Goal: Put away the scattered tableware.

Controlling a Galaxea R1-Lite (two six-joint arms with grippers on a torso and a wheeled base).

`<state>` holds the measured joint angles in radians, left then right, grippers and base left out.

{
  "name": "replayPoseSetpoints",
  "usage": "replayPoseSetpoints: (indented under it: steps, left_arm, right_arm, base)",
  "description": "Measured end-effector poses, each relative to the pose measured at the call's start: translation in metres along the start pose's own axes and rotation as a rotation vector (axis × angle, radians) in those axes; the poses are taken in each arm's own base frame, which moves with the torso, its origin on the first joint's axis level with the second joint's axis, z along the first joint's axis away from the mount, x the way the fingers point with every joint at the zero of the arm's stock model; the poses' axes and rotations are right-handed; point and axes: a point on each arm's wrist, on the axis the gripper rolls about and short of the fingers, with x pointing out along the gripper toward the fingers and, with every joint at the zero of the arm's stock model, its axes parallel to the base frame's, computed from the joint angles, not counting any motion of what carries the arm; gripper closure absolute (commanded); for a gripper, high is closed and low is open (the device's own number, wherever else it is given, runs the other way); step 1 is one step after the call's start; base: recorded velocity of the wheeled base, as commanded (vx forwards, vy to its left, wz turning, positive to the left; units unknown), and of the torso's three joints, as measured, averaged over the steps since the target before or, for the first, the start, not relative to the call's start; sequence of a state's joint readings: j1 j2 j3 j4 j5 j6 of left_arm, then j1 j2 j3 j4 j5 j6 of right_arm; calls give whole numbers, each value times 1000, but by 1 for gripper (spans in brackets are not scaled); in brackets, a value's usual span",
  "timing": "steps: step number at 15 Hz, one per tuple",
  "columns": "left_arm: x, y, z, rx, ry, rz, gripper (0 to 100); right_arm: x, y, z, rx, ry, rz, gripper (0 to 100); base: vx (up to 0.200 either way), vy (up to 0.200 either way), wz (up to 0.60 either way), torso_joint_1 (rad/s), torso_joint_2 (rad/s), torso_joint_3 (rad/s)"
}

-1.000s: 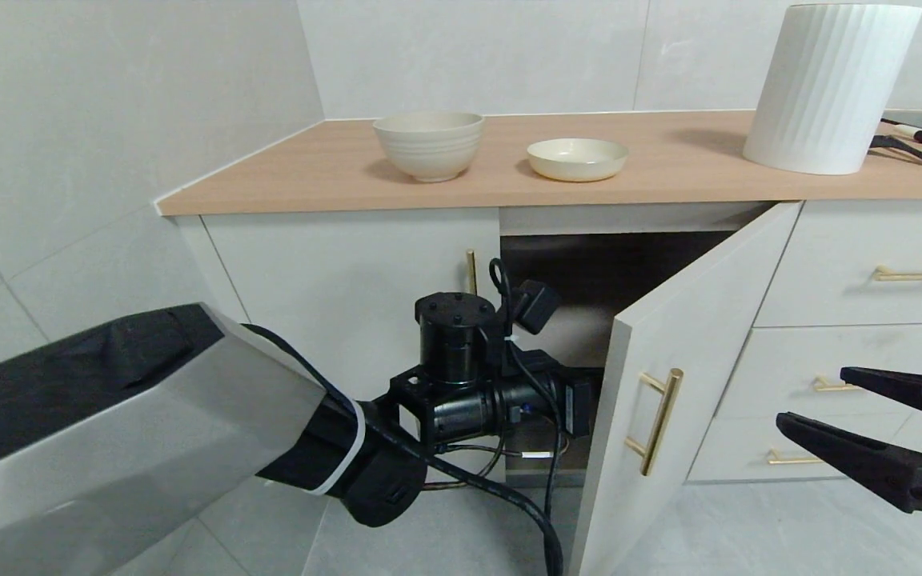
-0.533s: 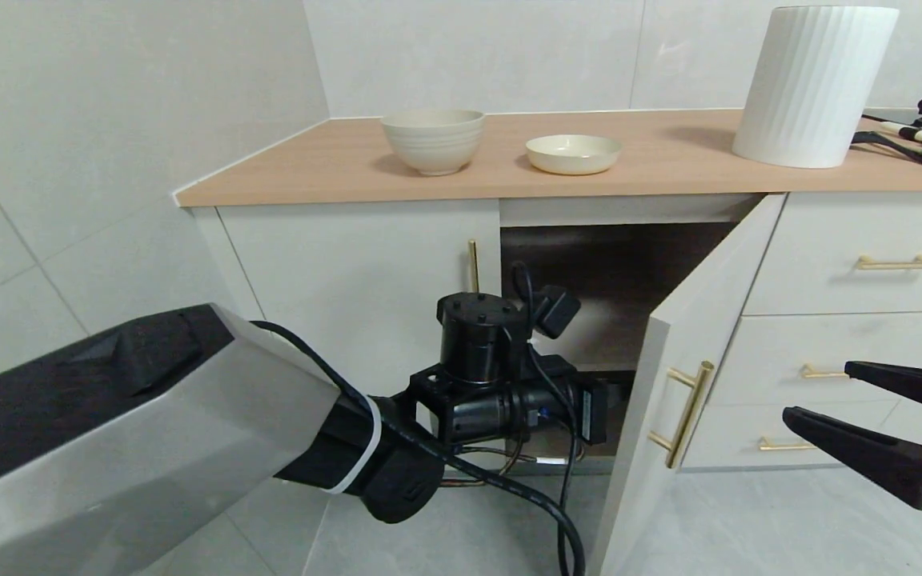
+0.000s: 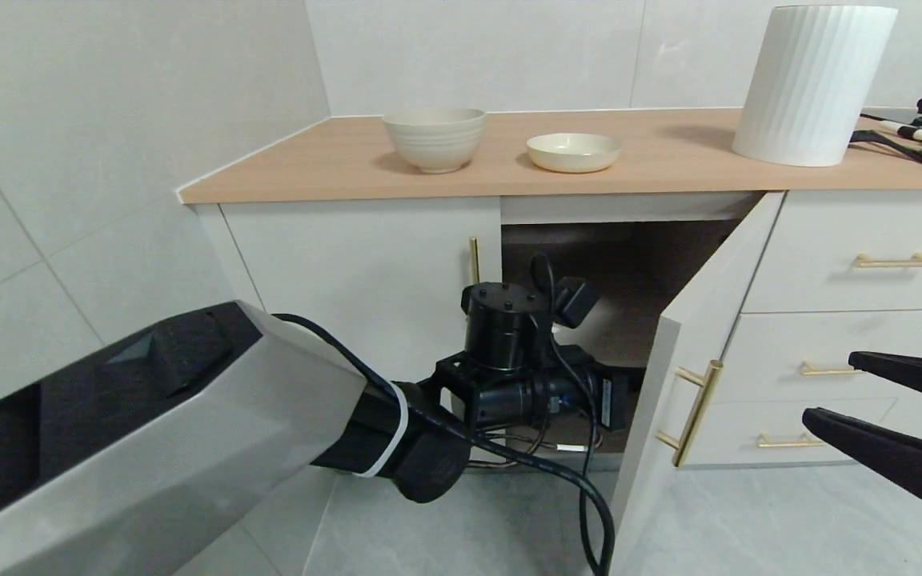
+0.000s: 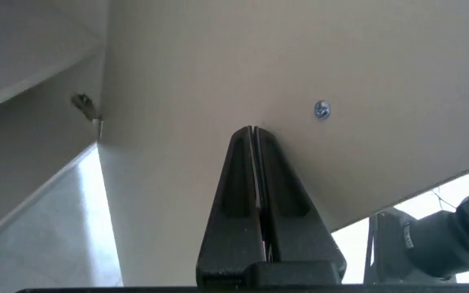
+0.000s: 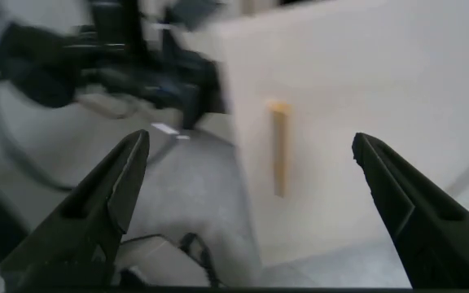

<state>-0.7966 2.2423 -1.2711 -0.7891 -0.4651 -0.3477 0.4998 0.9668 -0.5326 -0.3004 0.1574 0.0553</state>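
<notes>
- Bowl [image 3: 434, 138] upright on the counter [image 3: 669, 172], toward its left end.
- Dish [image 3: 573, 151] near the bowl on its right, apart from it. Neither is touched.
- Tall ribbed white canister [image 3: 813, 84] stands farther right on the counter.
- Door [image 3: 701, 320] under the counter hangs open, swung out to the right, with the dark interior exposed. Its brass handle [image 3: 693, 412] faces outward.
- Left arm reaches low into the opening, behind the door.
- Left claw [image 4: 253, 130] clenched, fingers pressed together with nothing between them. Tips sit at the door's inner face, just left of a screw [image 4: 322, 108]. Contact cannot be confirmed.
- Right claw [image 3: 829, 386] released, jaws spread wide and empty. It hangs low at the right, outside the door and in front of the drawers [image 3: 853, 264], pointing toward the handle.
</notes>
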Motion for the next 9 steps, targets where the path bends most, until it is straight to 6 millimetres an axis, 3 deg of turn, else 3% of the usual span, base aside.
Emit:
replayPoseSetpoints:
  steps: [2,5,6,9]
  left_arm:
    - [14,-22,0,11,14,-43,100]
    - [40,-82,-12,32,81,-173,100]
    - [40,-90,-13,34,82,-178,100]
    - [22,-78,-11,30,39,-86,100]
  right_arm:
    - [-6,3,2,4,-20,80,0]
    - [-17,7,6,18,-57,189,0]
    - [-20,8,8,17,-69,191,0]
    - [-18,7,9,20,-66,182,0]
  base:
    - [0,0,0,0,0,0]
    - [0,0,0,0,0,0]
    - [0,0,0,0,0,0]
    - [0,0,0,0,0,0]
